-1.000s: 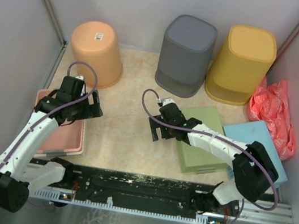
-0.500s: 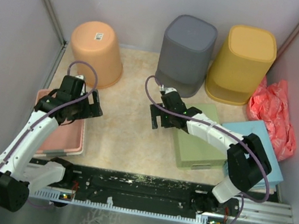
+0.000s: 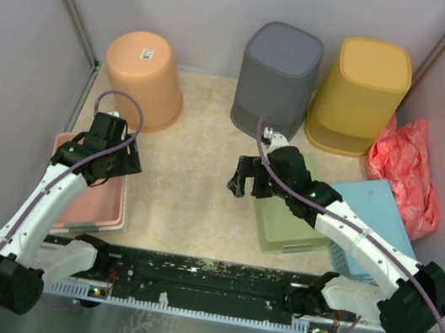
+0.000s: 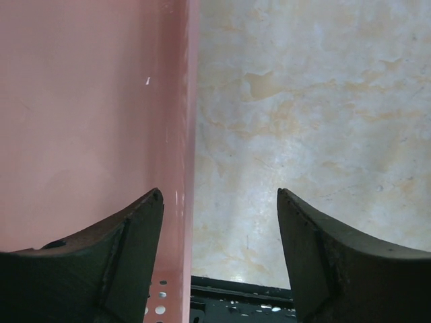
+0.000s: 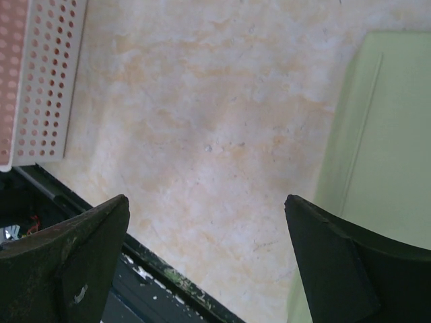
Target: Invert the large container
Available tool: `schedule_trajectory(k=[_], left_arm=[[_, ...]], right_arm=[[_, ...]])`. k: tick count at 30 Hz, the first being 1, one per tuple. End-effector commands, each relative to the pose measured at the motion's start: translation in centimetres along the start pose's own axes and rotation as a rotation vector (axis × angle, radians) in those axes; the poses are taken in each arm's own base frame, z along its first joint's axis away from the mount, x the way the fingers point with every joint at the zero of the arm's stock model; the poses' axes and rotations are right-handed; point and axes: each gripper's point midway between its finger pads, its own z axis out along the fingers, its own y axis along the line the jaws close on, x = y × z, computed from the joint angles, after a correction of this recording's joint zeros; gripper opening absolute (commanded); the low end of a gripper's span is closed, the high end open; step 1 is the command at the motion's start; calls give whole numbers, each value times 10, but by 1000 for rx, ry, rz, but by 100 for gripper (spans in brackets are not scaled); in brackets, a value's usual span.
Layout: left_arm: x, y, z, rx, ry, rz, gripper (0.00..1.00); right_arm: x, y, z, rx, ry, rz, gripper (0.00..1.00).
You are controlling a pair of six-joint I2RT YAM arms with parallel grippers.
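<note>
Three tall containers stand bottom-up at the back: an orange round bucket (image 3: 143,76), a grey bin (image 3: 277,82) and a yellow bin (image 3: 361,96). My left gripper (image 3: 123,164) is open and empty, over the inner edge of a pink tray (image 3: 100,210); in the left wrist view the tray wall (image 4: 87,108) runs between the fingers and only the right finger hangs above the bare table. My right gripper (image 3: 243,178) is open and empty, over the table in front of the grey bin. It also shows in the right wrist view (image 5: 205,202), beside a green box (image 5: 387,134).
The green box (image 3: 296,213) lies right of centre, with a blue flat lid (image 3: 385,215) beside it and a red plastic bag (image 3: 410,168) in the right corner. The perforated pink tray end (image 5: 40,74) shows in the right wrist view. A black rail (image 3: 212,280) runs along the near edge.
My right arm has swung its elbow out to the right and the gripper has shifted slightly right, staying open. The left arm has barely moved.
</note>
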Motion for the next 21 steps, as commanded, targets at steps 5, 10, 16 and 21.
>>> schedule_trajectory(k=[5,10,16,21], left_arm=[[14,13,43,-117,53,-40,60],[11,10,51,-116,38,-75,32],[-31,18,9,-149,-94,-46,6],[-66,26,-29,-201,-178,3,0]], right_arm=[[19,-17,-32,60,-1,26,98],[19,-22,-42,86,-17,24,98],[20,-22,-44,82,-15,19,98],[22,-21,-39,73,-4,21,98]])
